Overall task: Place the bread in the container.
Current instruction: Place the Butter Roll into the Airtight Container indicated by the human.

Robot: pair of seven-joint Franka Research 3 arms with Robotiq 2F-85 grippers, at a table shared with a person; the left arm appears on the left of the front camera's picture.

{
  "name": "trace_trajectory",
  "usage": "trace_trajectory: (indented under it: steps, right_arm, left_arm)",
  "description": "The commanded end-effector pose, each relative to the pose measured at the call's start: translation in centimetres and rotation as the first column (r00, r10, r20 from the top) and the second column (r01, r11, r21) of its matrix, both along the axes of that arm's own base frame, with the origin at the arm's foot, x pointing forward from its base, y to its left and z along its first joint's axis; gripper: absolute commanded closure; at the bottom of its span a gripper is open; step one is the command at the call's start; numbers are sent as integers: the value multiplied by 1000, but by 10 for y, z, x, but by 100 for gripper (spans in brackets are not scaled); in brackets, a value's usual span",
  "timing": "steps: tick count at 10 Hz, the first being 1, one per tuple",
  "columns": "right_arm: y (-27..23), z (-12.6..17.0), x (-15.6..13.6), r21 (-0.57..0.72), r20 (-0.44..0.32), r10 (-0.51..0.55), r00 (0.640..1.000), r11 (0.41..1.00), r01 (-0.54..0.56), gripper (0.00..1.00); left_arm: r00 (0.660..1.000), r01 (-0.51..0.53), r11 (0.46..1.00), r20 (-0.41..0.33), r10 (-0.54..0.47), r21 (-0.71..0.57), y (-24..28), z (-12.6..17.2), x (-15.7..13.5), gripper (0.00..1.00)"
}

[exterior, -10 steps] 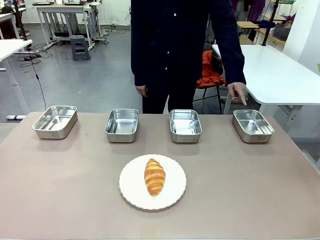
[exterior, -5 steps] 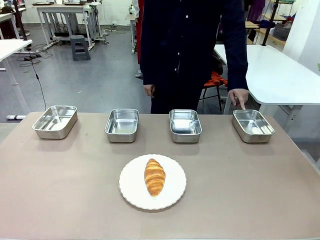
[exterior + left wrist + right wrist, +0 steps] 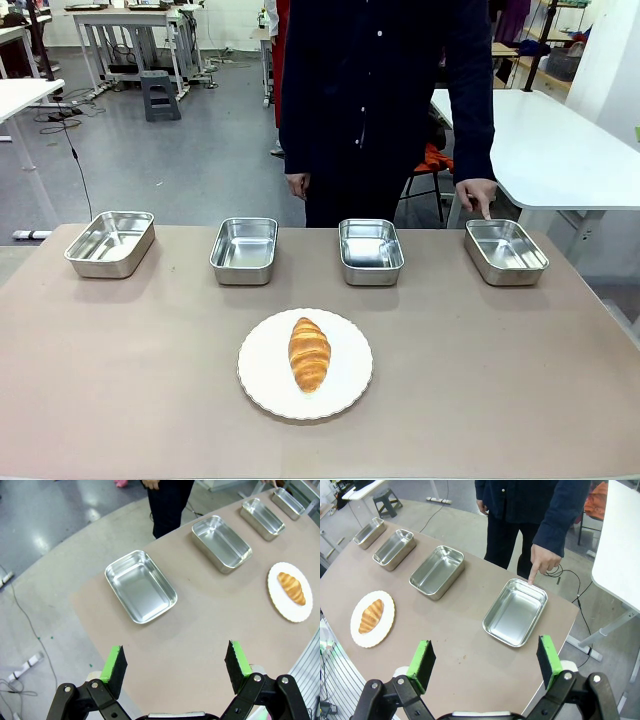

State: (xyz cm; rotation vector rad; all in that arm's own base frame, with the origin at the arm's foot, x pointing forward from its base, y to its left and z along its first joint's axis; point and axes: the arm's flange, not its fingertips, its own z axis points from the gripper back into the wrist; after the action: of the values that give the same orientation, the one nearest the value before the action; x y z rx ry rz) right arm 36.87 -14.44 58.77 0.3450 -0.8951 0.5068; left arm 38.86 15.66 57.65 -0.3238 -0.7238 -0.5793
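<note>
The golden-brown croissant [image 3: 309,353] lies on a round white plate [image 3: 270,385] near the table's front middle. Along the far edge stand several identical steel trays. A person's hand [image 3: 477,195] points a finger at the far rim of the rightmost tray [image 3: 505,251]; the right wrist view shows that finger [image 3: 534,573] touching the tray's rim [image 3: 515,612]. My left gripper [image 3: 176,669] hangs open high above the table's left end, short of the leftmost tray [image 3: 140,586]. My right gripper [image 3: 485,665] hangs open high above the right end. The croissant [image 3: 291,587] [image 3: 371,615] is far from both.
The other trays sit at the far left [image 3: 111,242], left of middle [image 3: 244,250] and right of middle [image 3: 370,250]. The person stands behind the table's far edge. A white table [image 3: 560,140] stands at the back right. Bare tabletop surrounds the plate.
The person has shifted a little to the right; the pointing hand has come down to the rightmost tray's far rim. The croissant and trays have not moved.
</note>
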Motion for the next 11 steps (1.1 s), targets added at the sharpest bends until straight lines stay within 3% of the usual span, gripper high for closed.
trace_trajectory:
  steps: [1, 2, 4, 7, 9, 11]
  right_arm:
    - [0, 0, 0, 4, 6, 3, 1000, 1000, -3, 0]
    - [0, 0, 0, 0, 0, 0, 1000, 1000, 0, 0]
    - [29, 32, 1, 44, -51, -29, 998, 999, 31, 0]
    - [123, 66, 0, -64, -142, -111, 984, 993, 102, 0]
    - [212, 52, -7, -164, -270, -180, 946, 977, 139, 0]
    - [285, 40, -31, -239, -335, -177, 925, 966, 98, 0]
  left_arm:
    - [1000, -8, 1000, 0, 8, -2, 0, 1, 0, 0]
    - [1000, -8, 1000, 0, 8, -2, 0, 1, 0, 0]
    - [1000, -8, 1000, 0, 8, -2, 0, 1, 0, 0]
    - [1000, -8, 1000, 0, 8, -2, 0, 1, 0, 0]
    - [1000, -8, 1000, 0, 8, -2, 0, 1, 0, 0]
    - [1000, -8, 1000, 0, 8, -2, 0, 1, 0, 0]
